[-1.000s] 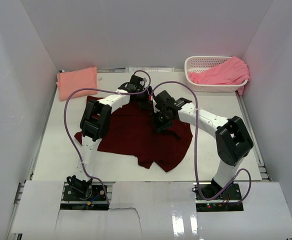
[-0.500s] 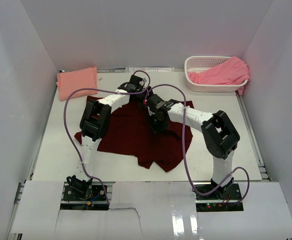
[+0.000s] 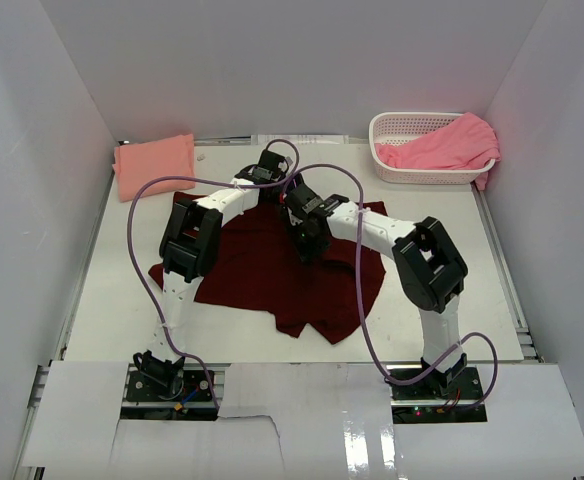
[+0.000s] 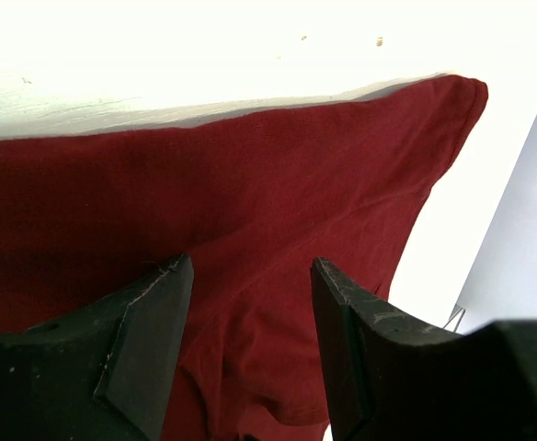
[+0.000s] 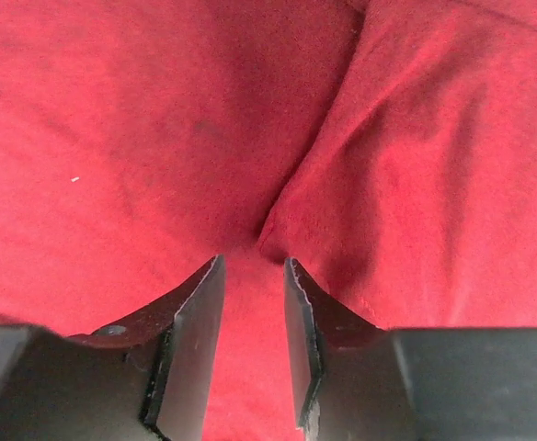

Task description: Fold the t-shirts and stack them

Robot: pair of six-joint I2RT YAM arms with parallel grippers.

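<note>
T-shirt (image 3: 262, 280), maroon, beneath left pincer (image 4: 250, 266), right pincer (image 5: 253, 265)

One camera looks down from above, behind my bases (image 3: 160, 378); each wrist camera peers closely past my fingers (image 4: 149, 340) onto the maroon shirt (image 3: 262, 270), which all three share.
</note>
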